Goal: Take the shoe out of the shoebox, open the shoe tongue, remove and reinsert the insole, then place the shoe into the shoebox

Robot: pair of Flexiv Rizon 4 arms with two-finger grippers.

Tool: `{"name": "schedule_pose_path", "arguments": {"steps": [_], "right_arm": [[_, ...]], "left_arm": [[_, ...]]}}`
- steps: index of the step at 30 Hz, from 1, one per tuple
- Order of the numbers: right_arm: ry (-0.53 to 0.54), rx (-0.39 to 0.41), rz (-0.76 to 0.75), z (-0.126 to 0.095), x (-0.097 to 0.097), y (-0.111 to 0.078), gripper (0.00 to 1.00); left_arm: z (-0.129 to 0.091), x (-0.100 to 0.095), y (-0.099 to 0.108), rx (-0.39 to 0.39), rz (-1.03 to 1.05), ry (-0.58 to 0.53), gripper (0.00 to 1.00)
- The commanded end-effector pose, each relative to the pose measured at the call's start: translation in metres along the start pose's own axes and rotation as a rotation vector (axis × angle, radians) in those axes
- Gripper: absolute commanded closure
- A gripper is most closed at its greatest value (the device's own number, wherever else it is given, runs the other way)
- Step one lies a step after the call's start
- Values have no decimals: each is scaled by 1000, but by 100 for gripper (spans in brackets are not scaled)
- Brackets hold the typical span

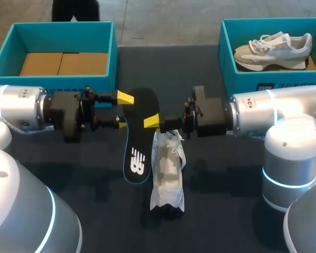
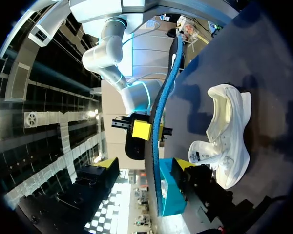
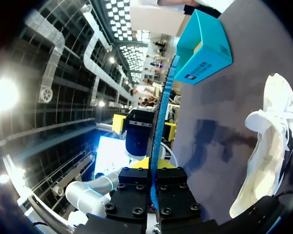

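Observation:
The black insole (image 1: pixel 139 142) with a blue edge is held upright above the table, and my right gripper (image 1: pixel 152 122) is shut on its right edge. In the right wrist view the insole (image 3: pixel 163 97) rises edge-on out of my right gripper (image 3: pixel 154 179). My left gripper (image 1: pixel 122 111) is at the insole's upper left, open. Its view shows the insole (image 2: pixel 166 83) edge-on between its two fingers with a gap on each side. The white shoe (image 1: pixel 167 168) lies on the dark table below the right gripper, tongue open, and also shows from the wrists (image 2: pixel 227 131) (image 3: pixel 271 141).
A teal shoebox (image 1: pixel 52 81) with brown cardboard inside stands at the back left. A second teal box (image 1: pixel 226 58) at the back right holds a beige sneaker (image 1: pixel 274 50). Both arms' white housings fill the front corners.

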State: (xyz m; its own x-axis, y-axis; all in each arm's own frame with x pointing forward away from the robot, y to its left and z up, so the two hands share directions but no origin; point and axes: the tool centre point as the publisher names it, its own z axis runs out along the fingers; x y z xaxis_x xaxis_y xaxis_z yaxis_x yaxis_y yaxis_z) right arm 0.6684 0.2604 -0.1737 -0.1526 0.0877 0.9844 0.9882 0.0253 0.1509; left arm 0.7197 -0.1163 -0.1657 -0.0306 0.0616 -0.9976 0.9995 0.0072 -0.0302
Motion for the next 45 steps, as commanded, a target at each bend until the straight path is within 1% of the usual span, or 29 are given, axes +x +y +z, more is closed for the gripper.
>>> {"name": "schedule_pose_path", "arguments": {"steps": [1,3,6,15,16,18,27,33,36,38,45], "right_arm": [[2,-1,-1,5,0,0,100],[3,1,0,5,-1,-1,100],[5,1,1,5,-1,-1,100],[-1,0,7,2,-3,-1,100],[-1,0,8,2,-3,-1,100],[0,0,8,2,-4,-1,100],[5,-2,8,1,-4,-2,100],[7,-6,9,-1,-5,-2,100],[7,-5,9,-1,-5,-3,100],[8,-5,10,-1,-5,-3,100],[9,-3,18,0,-6,-3,100]], "left_arm": [[5,1,1,-8,3,-2,42],[5,1,1,-10,4,-1,49],[6,0,1,-15,6,1,56],[8,2,2,-27,2,3,62],[9,2,3,-29,2,3,64],[10,2,4,-31,3,6,65],[14,3,6,-43,6,6,84],[16,4,7,-47,8,11,86],[16,5,7,-49,8,13,89],[17,6,7,-52,9,15,100],[18,7,7,-55,13,23,100]]}}
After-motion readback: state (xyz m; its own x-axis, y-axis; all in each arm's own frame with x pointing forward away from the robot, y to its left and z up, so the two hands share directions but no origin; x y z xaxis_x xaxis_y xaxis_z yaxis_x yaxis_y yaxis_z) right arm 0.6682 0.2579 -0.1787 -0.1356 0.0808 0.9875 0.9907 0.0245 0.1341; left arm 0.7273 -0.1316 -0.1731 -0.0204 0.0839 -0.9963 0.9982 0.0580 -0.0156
